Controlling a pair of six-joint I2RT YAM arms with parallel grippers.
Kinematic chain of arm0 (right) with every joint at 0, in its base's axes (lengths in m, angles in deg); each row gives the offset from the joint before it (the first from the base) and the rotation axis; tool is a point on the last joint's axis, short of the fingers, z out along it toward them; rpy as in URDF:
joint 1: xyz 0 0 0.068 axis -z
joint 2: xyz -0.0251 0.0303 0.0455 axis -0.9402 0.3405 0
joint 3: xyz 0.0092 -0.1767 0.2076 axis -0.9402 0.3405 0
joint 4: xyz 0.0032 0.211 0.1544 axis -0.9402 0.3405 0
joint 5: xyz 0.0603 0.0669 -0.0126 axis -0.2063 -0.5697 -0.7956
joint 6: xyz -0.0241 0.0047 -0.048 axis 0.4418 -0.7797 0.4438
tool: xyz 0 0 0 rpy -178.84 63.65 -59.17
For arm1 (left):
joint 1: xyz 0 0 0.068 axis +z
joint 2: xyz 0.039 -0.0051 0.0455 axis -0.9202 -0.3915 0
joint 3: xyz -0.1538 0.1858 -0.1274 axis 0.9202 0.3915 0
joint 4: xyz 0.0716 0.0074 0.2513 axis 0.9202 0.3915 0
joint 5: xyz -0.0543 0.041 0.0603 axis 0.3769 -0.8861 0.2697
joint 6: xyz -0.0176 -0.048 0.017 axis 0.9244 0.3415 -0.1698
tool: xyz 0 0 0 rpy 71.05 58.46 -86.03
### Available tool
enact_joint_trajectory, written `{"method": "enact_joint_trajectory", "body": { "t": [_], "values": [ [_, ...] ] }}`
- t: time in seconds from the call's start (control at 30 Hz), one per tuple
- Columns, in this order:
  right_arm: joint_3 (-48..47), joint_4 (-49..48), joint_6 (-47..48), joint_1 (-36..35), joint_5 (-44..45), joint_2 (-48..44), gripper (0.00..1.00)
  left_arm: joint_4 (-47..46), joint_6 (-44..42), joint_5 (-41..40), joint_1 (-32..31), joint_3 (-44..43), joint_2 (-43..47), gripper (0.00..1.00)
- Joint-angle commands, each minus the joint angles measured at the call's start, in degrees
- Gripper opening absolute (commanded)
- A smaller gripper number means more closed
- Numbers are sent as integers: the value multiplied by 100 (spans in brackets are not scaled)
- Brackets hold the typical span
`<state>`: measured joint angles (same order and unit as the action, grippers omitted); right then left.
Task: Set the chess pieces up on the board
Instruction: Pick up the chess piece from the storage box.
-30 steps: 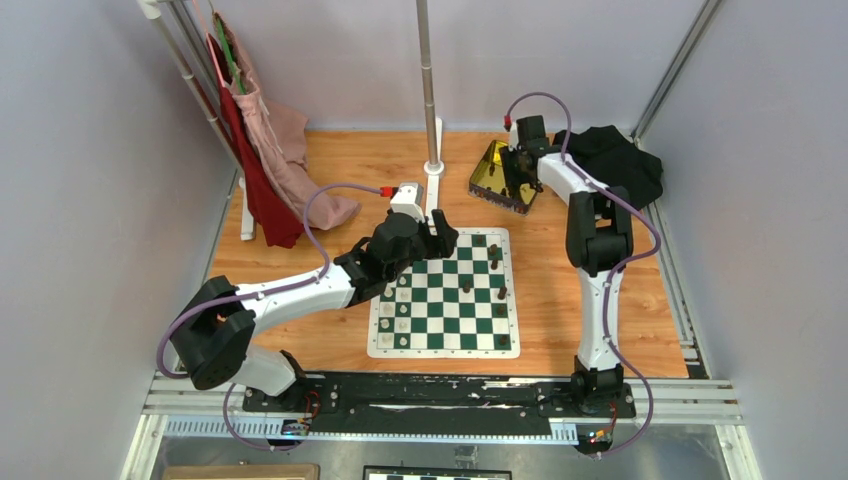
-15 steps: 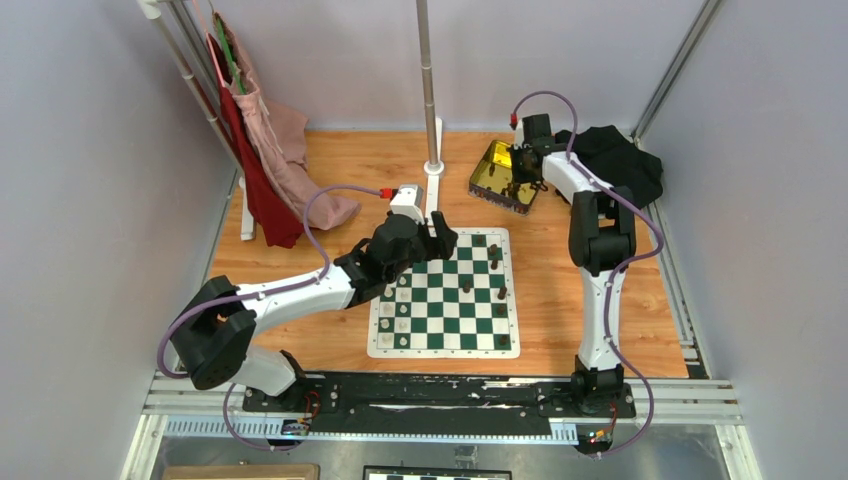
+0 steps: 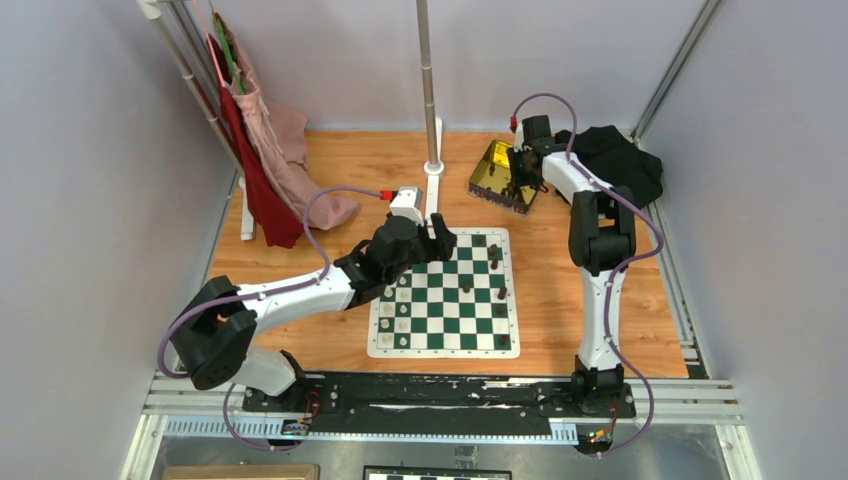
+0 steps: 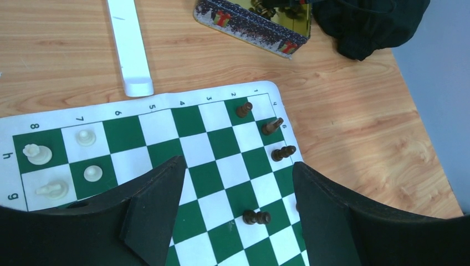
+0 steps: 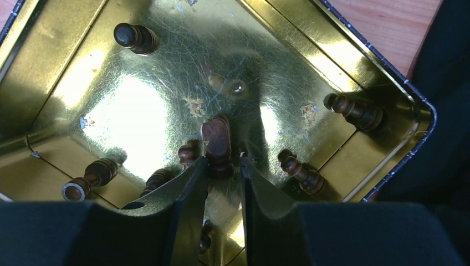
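Observation:
The green-and-white board (image 3: 445, 320) lies at the table's middle, with a few dark brown chess pieces (image 3: 494, 250) standing along its right side. In the left wrist view the board (image 4: 221, 141) shows dark pieces (image 4: 272, 126) near its right edge, all standing upright. My left gripper (image 3: 440, 238) hovers open over the board's far edge, nothing between its fingers (image 4: 237, 166). My right gripper (image 3: 517, 175) reaches into the gold tin (image 3: 490, 170). Its jaws (image 5: 224, 163) are partly open above a dark brown chess piece (image 5: 217, 138). Several more dark pieces (image 5: 354, 111) lie loose in the tin (image 5: 138, 111).
Cream-white pieces (image 4: 37, 153) stand on the board's left side. A white pole base (image 4: 130, 50) and pole (image 3: 432, 100) stand behind the board. Black cloth (image 3: 615, 160) lies at the back right, red and pink garments (image 3: 265, 160) at the back left.
The right wrist has shifted slightly over the tin and the tin has not moved. The left arm has not moved.

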<state>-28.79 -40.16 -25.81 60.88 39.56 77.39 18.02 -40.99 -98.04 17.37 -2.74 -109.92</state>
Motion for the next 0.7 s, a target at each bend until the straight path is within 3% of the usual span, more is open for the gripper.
{"method": "enact_joint_trajectory", "body": {
  "t": [0.0, 0.5, 0.57, 0.67],
  "values": [
    [-6, 155, 2, 85, 10, -24, 33, -163, 55, -35, 15, 39, 76, 76],
    [-406, 681, 152, 74, -243, 403, 33, -156, 88, 8, 11, 11, -23, 76],
    [-444, 722, 160, 74, -244, 445, 30, -174, 96, 10, 16, 20, -17, 76],
    [-454, 720, 161, 74, -221, 463, 17, -195, 93, 9, 12, 38, -32, 76]
  ]
}}
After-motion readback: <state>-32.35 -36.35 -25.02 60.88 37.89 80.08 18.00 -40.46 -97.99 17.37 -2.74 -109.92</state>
